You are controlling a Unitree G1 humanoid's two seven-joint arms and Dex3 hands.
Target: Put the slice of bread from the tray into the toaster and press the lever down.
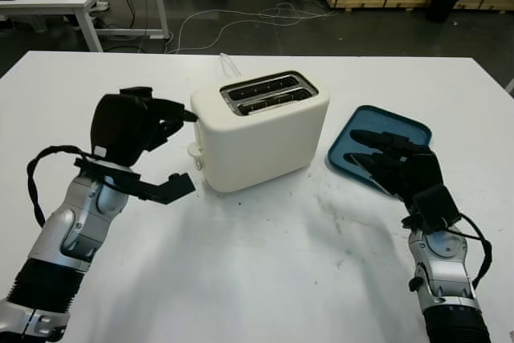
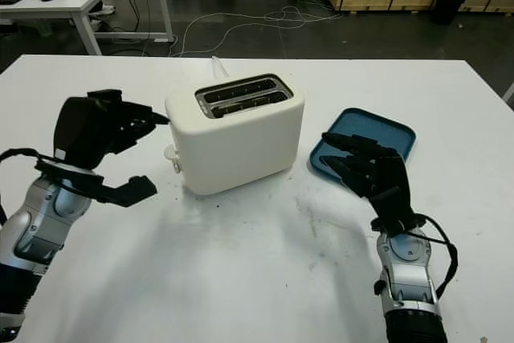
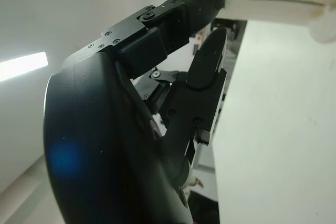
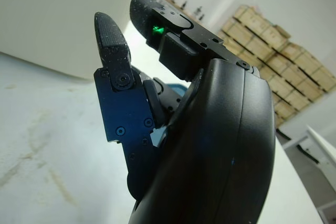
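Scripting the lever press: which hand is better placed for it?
Left. The left hand is at the toaster's lever end, its fingers reaching just above the lever. The right hand is open over the blue tray, on the toaster's opposite side.

My left hand [image 1: 152, 130], black and three-fingered, is raised at the end of my silver-and-black left arm [image 1: 68, 238], its upper fingers [image 3: 184, 9] reaching forward and its wrist camera jutting out lower down; it holds nothing. My right hand [image 1: 397, 165], also black, extends forward and low from my right arm [image 1: 442, 279], open and empty, its fingers [image 4: 113, 40] pointing away from me. A black cable loops beside each wrist.
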